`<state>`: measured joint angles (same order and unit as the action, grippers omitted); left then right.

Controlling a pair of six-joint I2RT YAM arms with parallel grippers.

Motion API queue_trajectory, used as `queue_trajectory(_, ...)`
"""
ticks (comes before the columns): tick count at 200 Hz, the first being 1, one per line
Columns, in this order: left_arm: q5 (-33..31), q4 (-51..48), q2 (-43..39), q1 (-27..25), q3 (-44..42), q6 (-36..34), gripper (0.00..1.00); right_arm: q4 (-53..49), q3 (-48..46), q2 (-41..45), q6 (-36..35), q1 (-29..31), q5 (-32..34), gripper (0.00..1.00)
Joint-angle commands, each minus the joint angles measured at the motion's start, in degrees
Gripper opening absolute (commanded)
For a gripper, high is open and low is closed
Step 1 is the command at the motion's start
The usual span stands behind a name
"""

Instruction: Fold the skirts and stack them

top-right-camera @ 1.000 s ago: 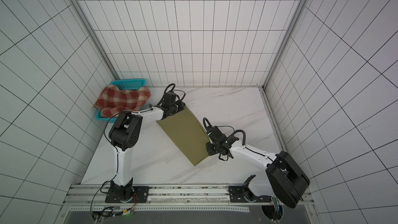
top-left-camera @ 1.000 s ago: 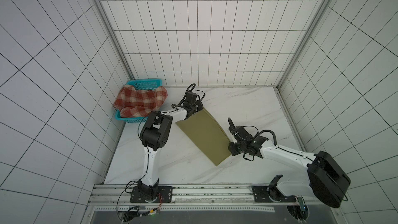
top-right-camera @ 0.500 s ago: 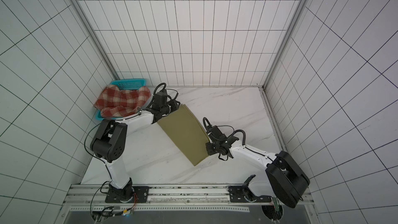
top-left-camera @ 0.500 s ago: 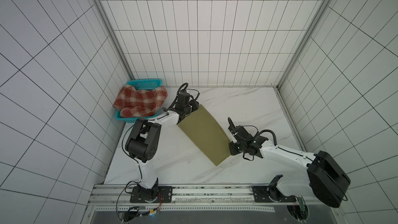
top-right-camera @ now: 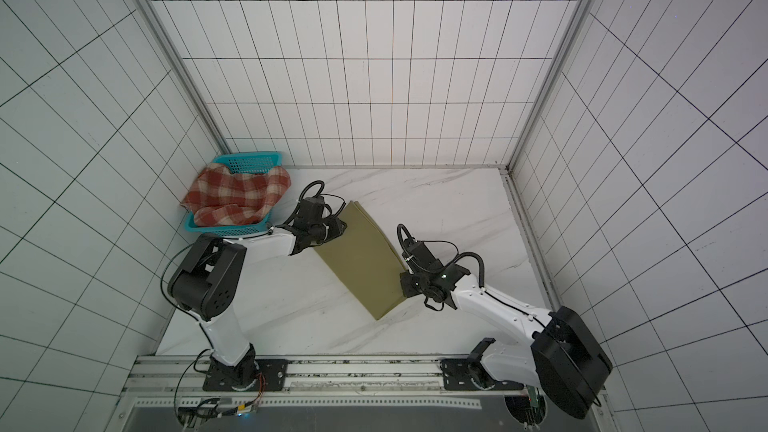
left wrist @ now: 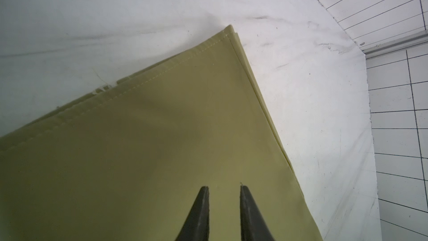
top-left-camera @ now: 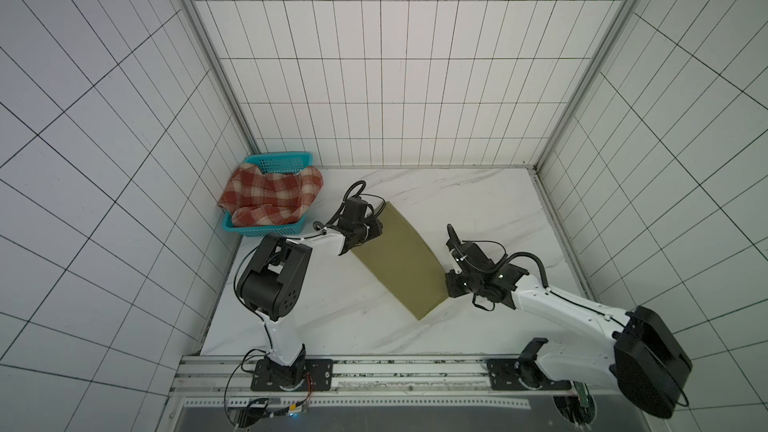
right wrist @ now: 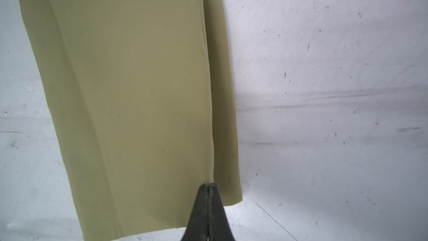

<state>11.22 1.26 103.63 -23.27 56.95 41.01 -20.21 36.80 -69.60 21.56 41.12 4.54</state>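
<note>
The olive skirt [top-left-camera: 399, 259] [top-right-camera: 361, 259] lies folded into a long flat strip, set diagonally on the marble table [top-left-camera: 478, 201]. My left gripper [top-left-camera: 376, 229] [top-right-camera: 343, 228] hovers over its far left end; in the left wrist view it [left wrist: 224, 187] is open, with the olive skirt [left wrist: 139, 158] under both tips. My right gripper [top-left-camera: 445, 286] [top-right-camera: 402, 284] is at the near right edge; in the right wrist view it [right wrist: 209, 184] is shut on the top layer's edge of the olive skirt [right wrist: 127, 89]. The plaid skirt [top-left-camera: 270, 197] [top-right-camera: 237, 193] lies crumpled in the basket.
A teal basket [top-left-camera: 282, 158] [top-right-camera: 249, 160] stands in the far left corner against the tiled walls. Bare marble shows to the right of the skirt and in front of it. The arms' mounting rail [top-left-camera: 395, 367] runs along the table's front edge.
My right gripper has closed on the olive skirt's edge. My left gripper has drawn back toward the near left over the skirt's far end, its jaws narrowing, and its elbow swung outward.
</note>
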Motion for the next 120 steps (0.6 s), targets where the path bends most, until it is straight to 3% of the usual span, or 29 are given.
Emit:
queue_trajectory(1,-0.28,0.11,-2.39,-0.35,-0.83,-0.58,0.23,-2.21,-1.07,-0.98,1.59,-0.48,0.41,0.00)
queue_trajectory(54,-1.77,-1.48,-4.19,-0.38,-2.05,-2.12,0.22,-2.20,-2.38,-1.18,3.96,-0.44,-0.67,0.00)
queue_trajectory(65,-1.73,-1.63,-4.53,-0.38,-2.38,-2.34,0.22,-2.50,-2.12,-0.53,4.19,-0.49,-0.80,0.20)
queue_trajectory(71,-1.65,-1.73,-4.80,-0.38,-2.56,-2.45,0.22,-2.72,-1.93,-0.09,4.23,-0.41,-0.93,0.26)
queue_trajectory(93,-1.87,-2.20,-6.27,-0.38,-3.38,-3.06,0.22,-4.17,-0.51,2.57,4.70,-0.18,-1.02,0.33)
queue_trajectory(120,-1.61,-2.99,-8.55,-0.37,-4.58,-3.62,0.22,-4.82,-0.30,5.44,6.44,1.28,-1.59,0.33)
